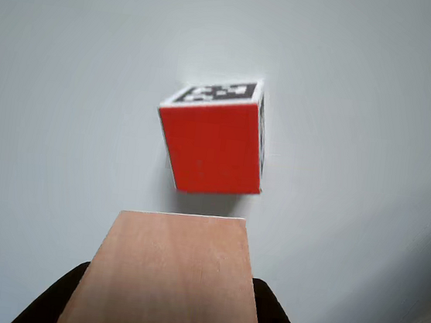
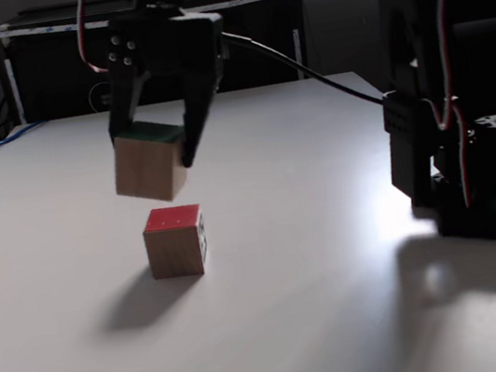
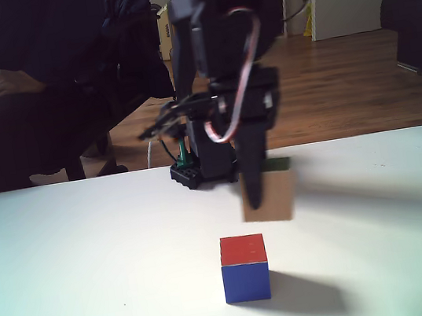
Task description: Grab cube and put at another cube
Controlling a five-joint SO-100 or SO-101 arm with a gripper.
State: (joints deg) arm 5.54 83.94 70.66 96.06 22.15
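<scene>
Carrying is the step in hand. From the other view, my gripper [image 1: 163, 311] is closed on the cube [image 1: 167, 277], whose wood face fills the bottom, and the red cube [image 1: 216, 144] lies ahead on the table [image 1: 54, 73]. In a fixed view the cube [image 2: 149, 166] hangs tilted in the air, above the red cube [image 2: 177, 242] and a little left of it (not touching). In a fixed view from the front, the cube [image 3: 267, 195] is behind the red cube [image 3: 245, 268]. I judge the next move needs moving over the red cube, then opening.

green/wood cube [image 2: 150, 167], red cube w/ b&w marker [image 1: 215, 140]
</scene>
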